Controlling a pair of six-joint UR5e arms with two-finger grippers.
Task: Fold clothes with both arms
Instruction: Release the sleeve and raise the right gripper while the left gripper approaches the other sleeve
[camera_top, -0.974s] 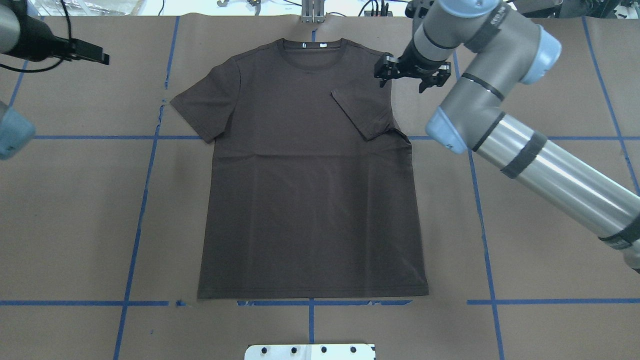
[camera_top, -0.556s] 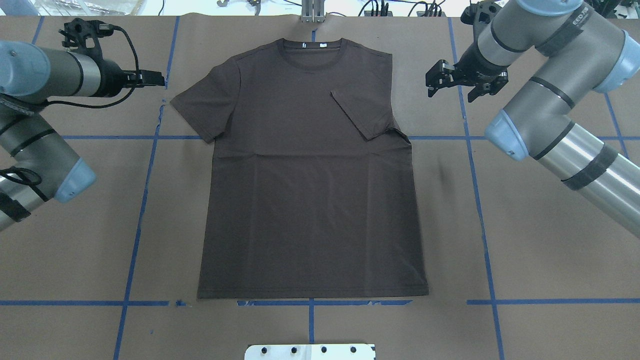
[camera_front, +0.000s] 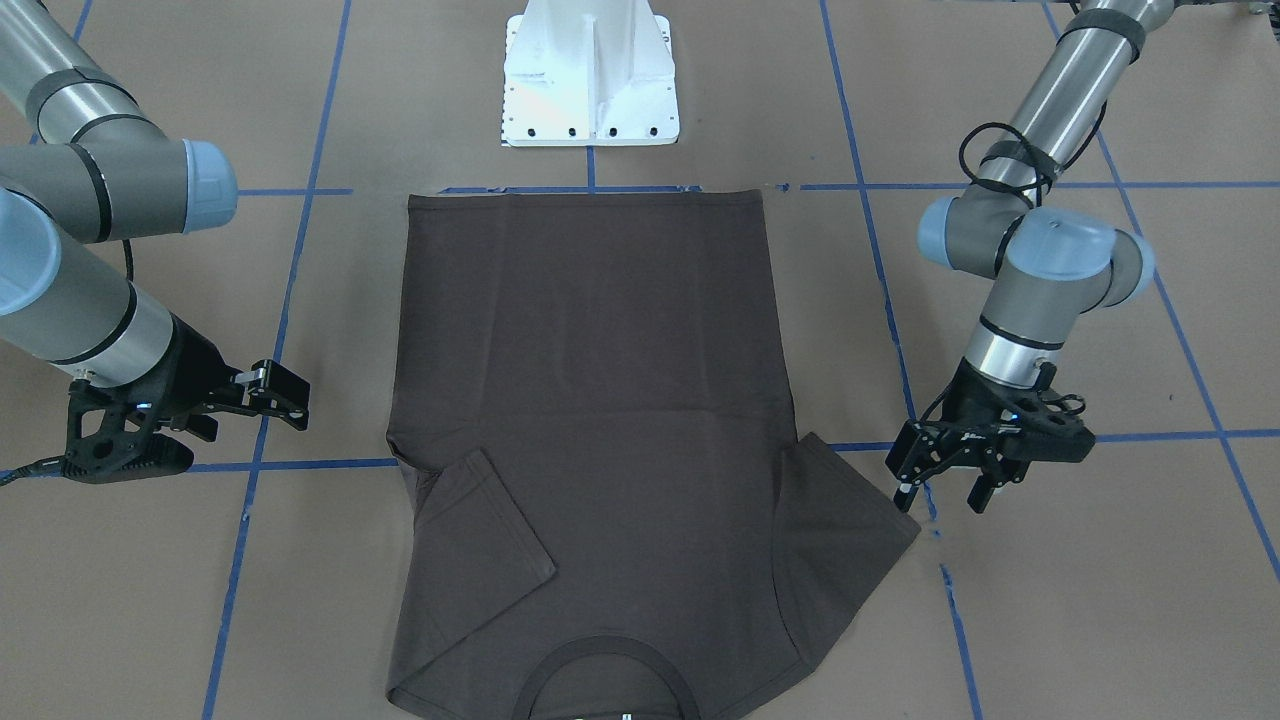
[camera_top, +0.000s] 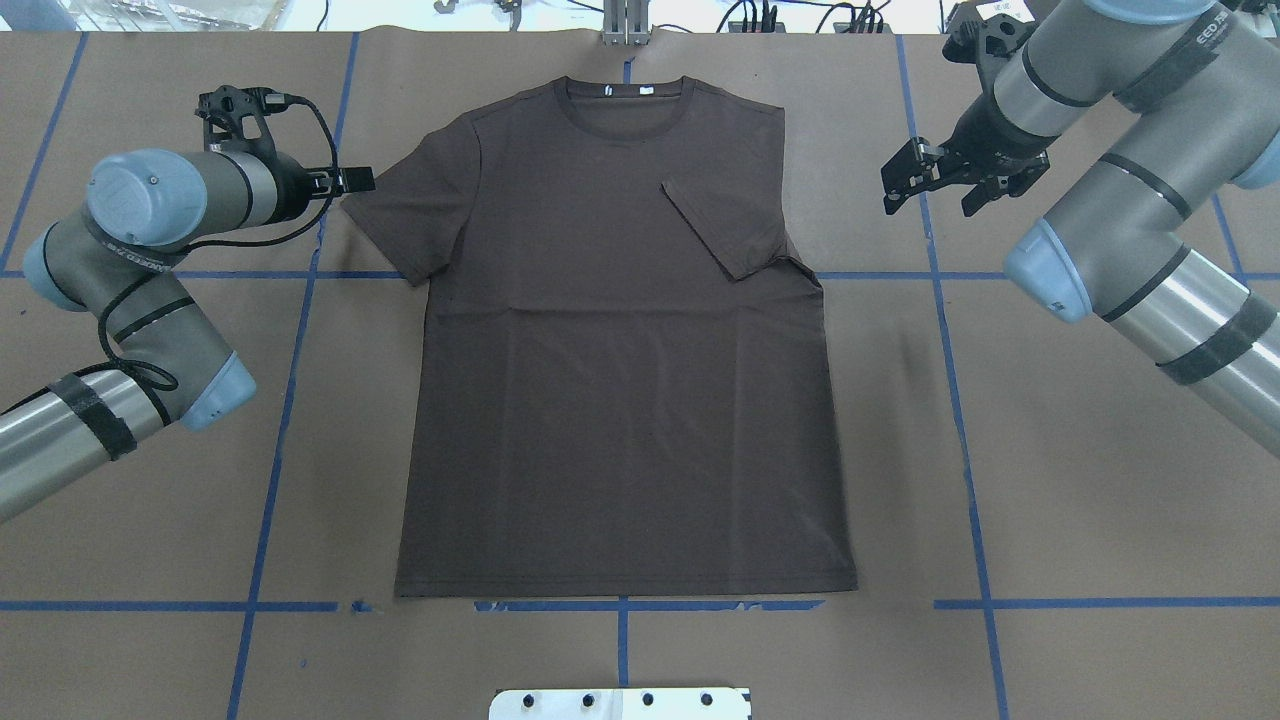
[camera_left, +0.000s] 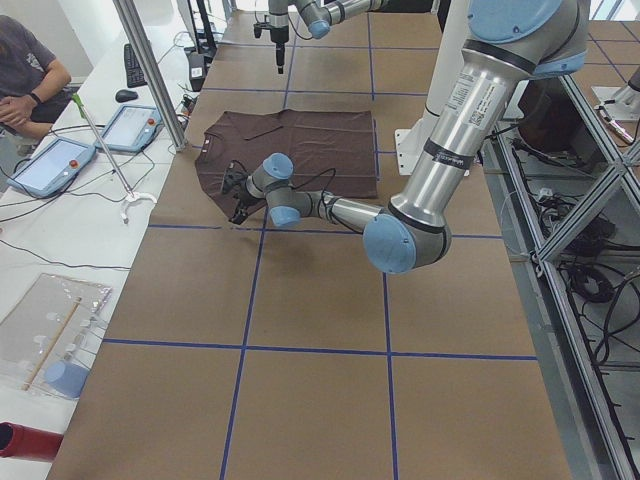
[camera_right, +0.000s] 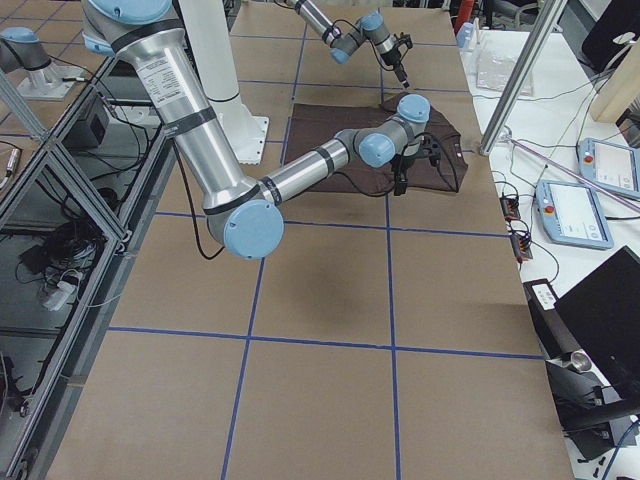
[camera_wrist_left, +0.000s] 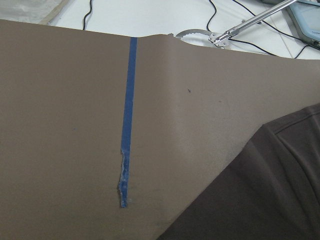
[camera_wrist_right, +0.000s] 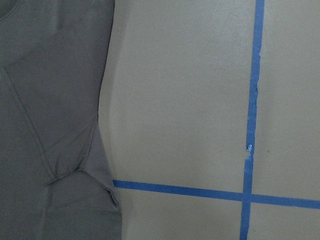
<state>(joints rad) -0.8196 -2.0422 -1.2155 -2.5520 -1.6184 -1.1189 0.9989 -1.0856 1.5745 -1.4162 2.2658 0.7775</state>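
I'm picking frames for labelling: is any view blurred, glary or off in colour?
Overhead exterior: sharp, with a glare streak on the right arm's silver tube. Right wrist-mounted: the dark brown cotton T-shirt looks washed-out grey. Left wrist-mounted: beyond the brown paper, blown-out white.

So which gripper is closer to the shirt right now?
Left. The left gripper is just beside the spread sleeve of the shirt; the right gripper is off the other side, with bare table between.

brown paper-covered table (camera_top: 1100, 520), blue tape grid (camera_top: 150, 606), white side bench (camera_left: 60, 240), metal post (camera_left: 150, 70), even light
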